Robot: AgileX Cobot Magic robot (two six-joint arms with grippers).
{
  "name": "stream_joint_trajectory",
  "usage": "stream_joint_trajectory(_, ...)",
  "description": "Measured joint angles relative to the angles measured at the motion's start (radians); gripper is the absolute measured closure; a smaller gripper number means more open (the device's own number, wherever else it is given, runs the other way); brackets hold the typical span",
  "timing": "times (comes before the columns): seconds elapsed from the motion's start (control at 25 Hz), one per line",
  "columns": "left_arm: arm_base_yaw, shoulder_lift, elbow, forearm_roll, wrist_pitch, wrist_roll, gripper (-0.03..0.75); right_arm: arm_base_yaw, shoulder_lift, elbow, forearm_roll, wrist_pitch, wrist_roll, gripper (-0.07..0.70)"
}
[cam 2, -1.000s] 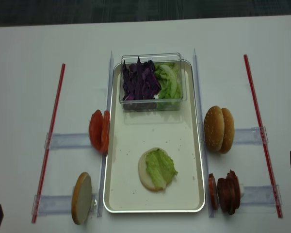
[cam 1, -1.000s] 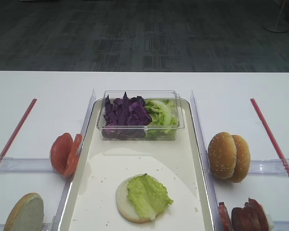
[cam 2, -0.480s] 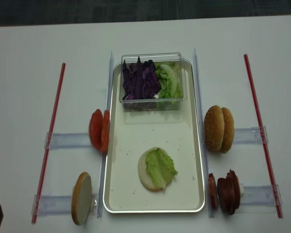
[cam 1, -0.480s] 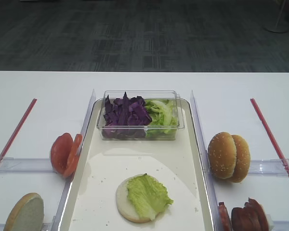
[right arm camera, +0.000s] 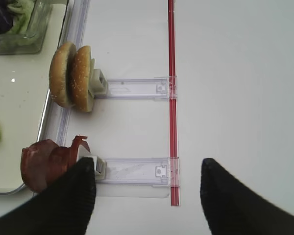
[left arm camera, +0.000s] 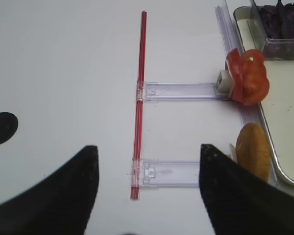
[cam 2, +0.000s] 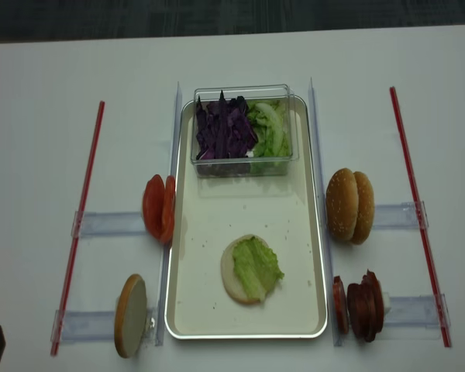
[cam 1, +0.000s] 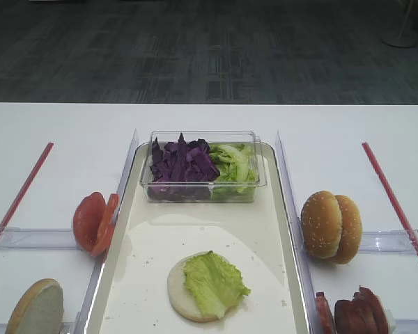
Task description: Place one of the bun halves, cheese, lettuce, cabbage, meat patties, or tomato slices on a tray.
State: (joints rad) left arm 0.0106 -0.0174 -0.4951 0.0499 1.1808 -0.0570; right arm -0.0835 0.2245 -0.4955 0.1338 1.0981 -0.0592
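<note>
A: Where do the burger parts sit right now?

B: On the tray a bun half lies flat with a lettuce leaf on top of it. At the tray's far end stands a clear box with purple cabbage on its left side and more lettuce on its right.

A: And off the tray?

B: On the white tabletop, left of the tray, tomato slices stand on edge against a clear rail. Nearer the camera on that side another bun half stands on edge. On the right, two seeded bun tops stand side by side, and nearer still the meat patties stand in a row. A red strip runs along each outer side.

A: The pincers?

B: The right pincer is spread wide and empty, above the tabletop; its left finger shows just beside the patties. The left pincer is also spread with nothing between its fingers, above the rail near the standing bun half. Both are well apart from the tray's bun.
</note>
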Motion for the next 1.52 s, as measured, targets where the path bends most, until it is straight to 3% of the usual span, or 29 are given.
stream_joint_trajectory(1.12, 0.000, 0.000, 0.000, 0.000, 0.000, 0.000, 0.293, 0.000, -0.238, 0.000, -0.004, 0.007, -0.004, 0.145)
stream_joint_trajectory(1.52, 0.000, 0.000, 0.000, 0.000, 0.000, 0.000, 0.293, 0.000, -0.240, 0.002, -0.004, 0.009, -0.010, 0.144)
